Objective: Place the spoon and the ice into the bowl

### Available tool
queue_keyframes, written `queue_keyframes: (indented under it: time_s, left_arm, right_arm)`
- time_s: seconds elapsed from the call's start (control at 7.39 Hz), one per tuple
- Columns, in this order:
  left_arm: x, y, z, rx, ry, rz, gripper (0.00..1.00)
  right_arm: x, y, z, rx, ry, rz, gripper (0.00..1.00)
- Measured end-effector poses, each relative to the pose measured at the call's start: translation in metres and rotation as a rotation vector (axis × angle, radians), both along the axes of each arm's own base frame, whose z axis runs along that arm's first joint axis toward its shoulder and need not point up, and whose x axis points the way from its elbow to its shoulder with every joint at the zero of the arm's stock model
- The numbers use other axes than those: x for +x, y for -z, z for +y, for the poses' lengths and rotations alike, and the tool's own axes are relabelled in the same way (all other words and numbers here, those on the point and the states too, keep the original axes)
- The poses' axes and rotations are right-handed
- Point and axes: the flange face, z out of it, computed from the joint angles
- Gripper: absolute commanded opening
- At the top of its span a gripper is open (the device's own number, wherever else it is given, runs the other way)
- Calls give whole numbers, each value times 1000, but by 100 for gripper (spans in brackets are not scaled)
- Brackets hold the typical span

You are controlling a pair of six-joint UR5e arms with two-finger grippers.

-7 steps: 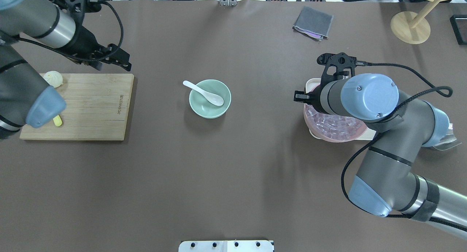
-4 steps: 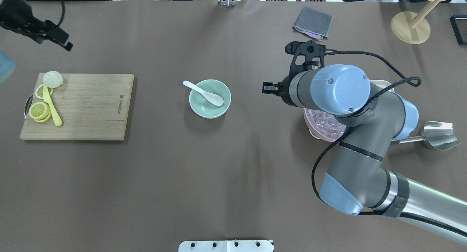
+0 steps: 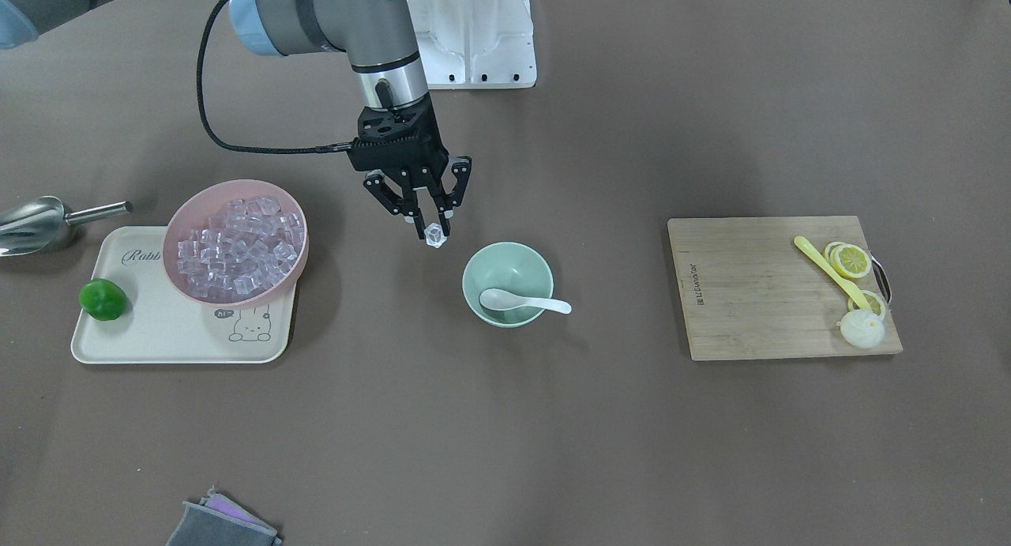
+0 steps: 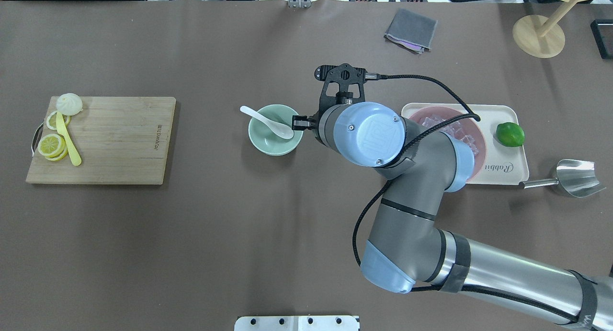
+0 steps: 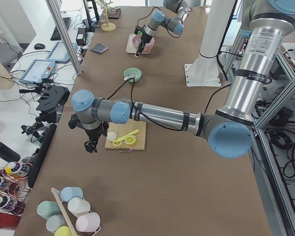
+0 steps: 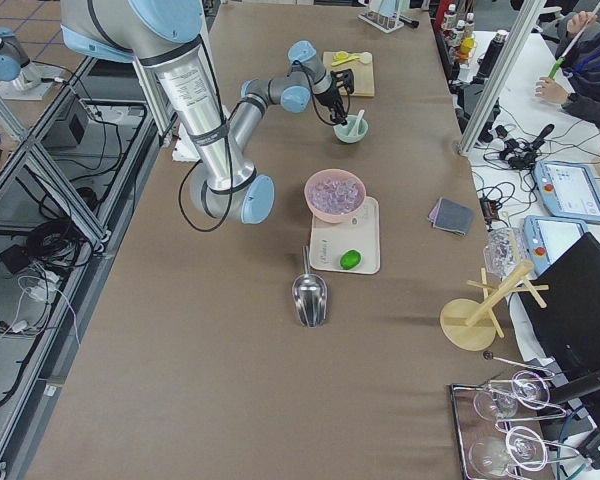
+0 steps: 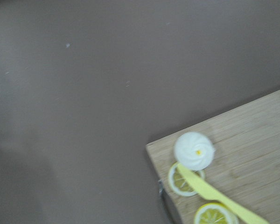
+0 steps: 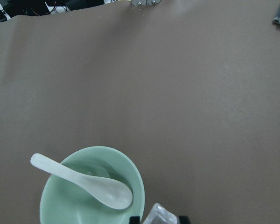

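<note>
The mint-green bowl (image 3: 513, 263) stands mid-table, and it also shows in the overhead view (image 4: 273, 145). The white spoon (image 3: 521, 300) lies in it, handle over the rim, as the right wrist view (image 8: 86, 182) also shows. My right gripper (image 3: 433, 228) is shut on one clear ice cube (image 3: 434, 235) and holds it above the table beside the bowl's rim, on the pink-bowl side. The cube (image 8: 160, 215) shows at the bottom of the right wrist view. Many more ice cubes (image 3: 237, 246) fill the pink bowl (image 3: 237, 186). My left gripper (image 5: 91, 145) hangs off the cutting board's far end; I cannot tell whether it is open.
The pink bowl sits on a cream tray (image 3: 158, 337) with a green lime (image 3: 103, 299); a metal scoop (image 3: 31, 222) lies beside it. A wooden cutting board (image 3: 758, 293) carries lemon slices, a yellow utensil (image 3: 829, 269) and a bun (image 3: 861, 327). A grey cloth (image 4: 411, 30) and a wooden stand (image 4: 539, 36) are at the table's far edge.
My right gripper has moved from over the pink bowl to the mint bowl's rim, carrying an ice cube. My left arm has swung away and left the overhead view.
</note>
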Motion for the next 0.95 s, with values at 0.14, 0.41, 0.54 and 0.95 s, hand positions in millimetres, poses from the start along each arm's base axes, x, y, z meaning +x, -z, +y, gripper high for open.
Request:
queue_keyframes:
  time_s: [0.14, 0.41, 0.54, 0.95]
  left_arm:
    - [-19, -28, 17, -15, 9, -3, 99]
    - [-31, -52, 37, -25, 19, -3, 99]
    - [-31, -57, 41, -29, 19, -3, 99]
    - [-31, -59, 42, -33, 20, -2, 99]
  right_arm:
    - [-17, 2, 1, 2, 0, 14, 0]
    - [-51, 2, 2, 1, 0, 50, 0]
    - [-68, 2, 4, -6, -6, 64, 0]
    - [-107, -1, 10, -8, -24, 85, 56]
